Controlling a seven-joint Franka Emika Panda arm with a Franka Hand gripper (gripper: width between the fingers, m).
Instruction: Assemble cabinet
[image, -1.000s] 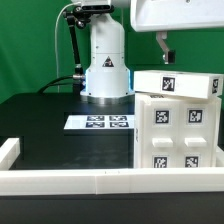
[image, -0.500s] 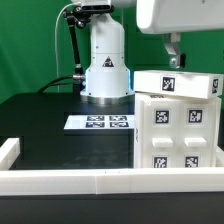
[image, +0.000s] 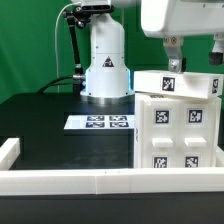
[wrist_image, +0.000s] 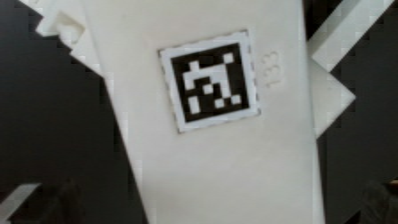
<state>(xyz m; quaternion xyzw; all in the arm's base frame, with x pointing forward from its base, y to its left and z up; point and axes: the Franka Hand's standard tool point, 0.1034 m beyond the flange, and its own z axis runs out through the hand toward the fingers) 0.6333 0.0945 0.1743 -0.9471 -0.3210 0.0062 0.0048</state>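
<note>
A: where do we have the cabinet (image: 178, 128) right now?

B: at the exterior view's right, on the black table (image: 50, 125). It stands upright against the white border rail (image: 100, 181) that runs along the near edge. We see four tagged square fronts facing the camera, and a white top slab (image: 176, 84) with its own tag lying across it, overhanging slightly toward the exterior view's left

A: and the gripper (image: 194, 65)?

B: it hangs right above that top slab. One finger (image: 173, 58) shows clearly, tip just over the slab, the other sits near the frame edge at the exterior view's right. We read the jaws as apart, straddling the slab, nothing clamped. Contact with the slab we cannot tell

A: wrist view confirm?

B: partly. We see a white panel (wrist_image: 214, 150) with one tag filling the picture, tilted, dark table either side. Finger tips sit dark and blurred in the two corners, well apart

A: anything else on the table?

B: the marker board (image: 100, 122) lies flat in front of the robot base (image: 106, 75), right up by the cabinet
</note>
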